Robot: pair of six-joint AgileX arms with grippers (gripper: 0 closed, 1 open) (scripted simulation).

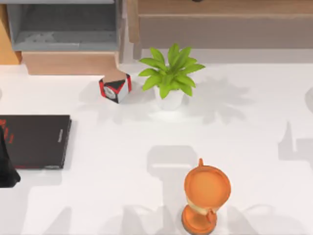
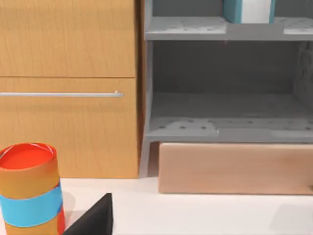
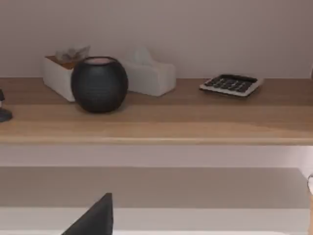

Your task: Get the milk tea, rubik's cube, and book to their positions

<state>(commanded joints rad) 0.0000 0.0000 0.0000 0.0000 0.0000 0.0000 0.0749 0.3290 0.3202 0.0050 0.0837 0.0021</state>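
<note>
At the table's (image 1: 254,147) 9 o'clock edge sits the left arm (image 1: 7,169), beside a black slab (image 1: 34,141). The milk tea (image 2: 29,191) stands near the left gripper (image 2: 95,221), and the book (image 2: 248,10) is upright on a grey shelf (image 2: 186,28). A plant (image 1: 171,76) stands at 12 o'clock. Whether the left gripper or the right gripper (image 3: 95,221) is clenched cannot be told.

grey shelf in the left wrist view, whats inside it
The grey shelf's lower bay holds nothing visible. On the upper board stands the book, light blue with white page edges; its top is cut off by the frame.
</note>
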